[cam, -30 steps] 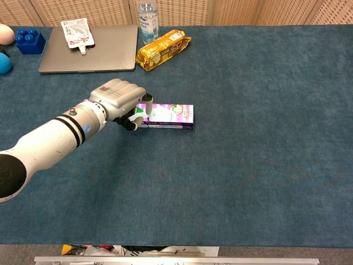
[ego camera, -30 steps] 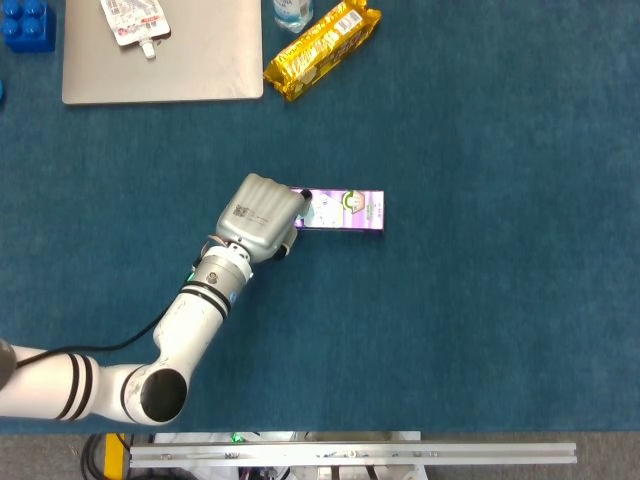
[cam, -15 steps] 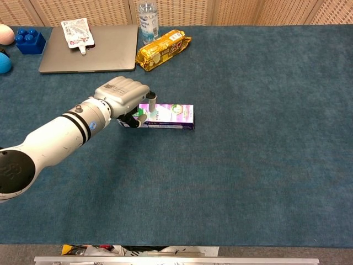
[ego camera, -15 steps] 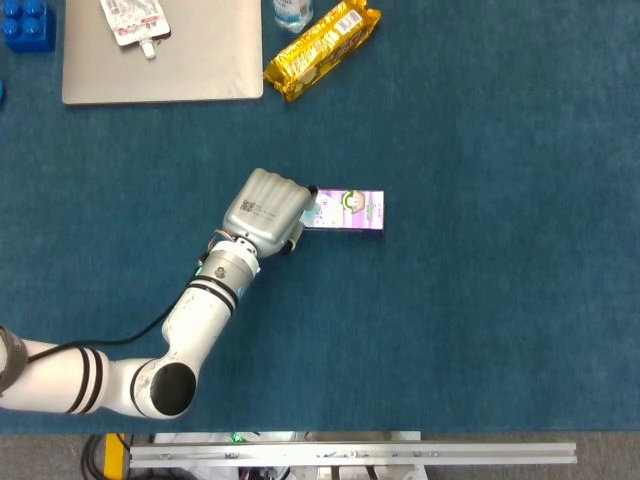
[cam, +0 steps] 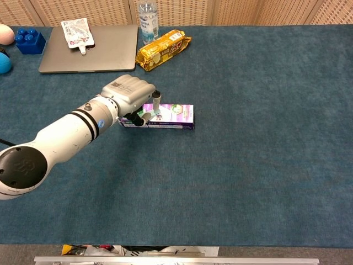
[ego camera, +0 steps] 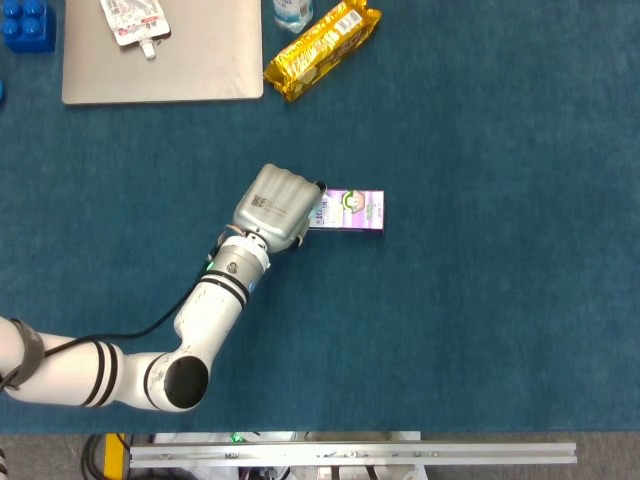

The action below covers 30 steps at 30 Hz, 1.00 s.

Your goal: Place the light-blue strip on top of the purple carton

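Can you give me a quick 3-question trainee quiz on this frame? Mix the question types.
1. True or false: the left hand is over one end of the purple carton.
2. Which item lies on the closed laptop? A) the yellow snack pack B) a white pouch C) a blue brick
3. Fill in: the purple carton lies flat on the blue ____.

Key
1. True. The hand covers the carton's left end in both views. Whether it holds the strip cannot be told from here.
2. B, the white pouch. The yellow snack pack lies on the table cloth beside the laptop.
3. Table cloth.
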Each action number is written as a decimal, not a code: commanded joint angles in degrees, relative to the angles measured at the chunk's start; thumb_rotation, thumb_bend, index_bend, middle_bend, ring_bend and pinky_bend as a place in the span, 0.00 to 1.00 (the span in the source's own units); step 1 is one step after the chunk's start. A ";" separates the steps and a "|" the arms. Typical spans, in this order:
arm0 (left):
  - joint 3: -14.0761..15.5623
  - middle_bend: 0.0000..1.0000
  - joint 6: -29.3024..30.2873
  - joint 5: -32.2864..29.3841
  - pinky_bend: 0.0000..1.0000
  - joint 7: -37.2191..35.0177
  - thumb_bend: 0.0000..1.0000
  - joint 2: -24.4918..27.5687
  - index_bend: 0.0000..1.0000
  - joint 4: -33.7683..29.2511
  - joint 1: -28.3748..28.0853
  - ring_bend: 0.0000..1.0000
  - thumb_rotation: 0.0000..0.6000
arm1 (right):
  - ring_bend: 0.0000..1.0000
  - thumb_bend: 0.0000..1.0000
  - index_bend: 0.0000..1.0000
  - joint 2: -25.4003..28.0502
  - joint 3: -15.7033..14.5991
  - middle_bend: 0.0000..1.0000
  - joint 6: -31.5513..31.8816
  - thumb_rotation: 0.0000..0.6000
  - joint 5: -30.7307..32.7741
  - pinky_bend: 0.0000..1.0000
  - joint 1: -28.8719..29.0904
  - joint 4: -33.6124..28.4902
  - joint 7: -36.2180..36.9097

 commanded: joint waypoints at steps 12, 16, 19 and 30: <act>0.04 1.00 0.99 -1.68 1.00 1.73 0.48 -0.43 0.37 0.14 -1.21 1.00 1.00 | 0.39 0.26 0.02 -0.08 0.00 0.44 0.17 1.00 -0.05 0.36 -0.37 0.66 0.83; 0.28 1.00 1.12 -2.00 1.00 1.97 0.48 -0.34 0.37 0.11 -1.33 1.00 1.00 | 0.39 0.26 0.02 -0.13 0.00 0.44 0.18 1.00 -0.12 0.36 -0.41 0.72 0.93; 0.27 1.00 1.24 -1.96 1.00 1.87 0.48 -0.39 0.37 -0.09 -1.41 1.00 1.00 | 0.39 0.26 0.02 -0.13 -0.01 0.44 0.23 1.00 -0.26 0.36 -0.43 0.66 0.92; 0.45 1.00 1.55 -2.17 1.00 2.20 0.48 -1.30 0.37 0.59 -1.84 1.00 1.00 | 0.39 0.26 0.02 0.01 -0.04 0.44 0.55 1.00 -0.19 0.36 -0.83 0.70 1.17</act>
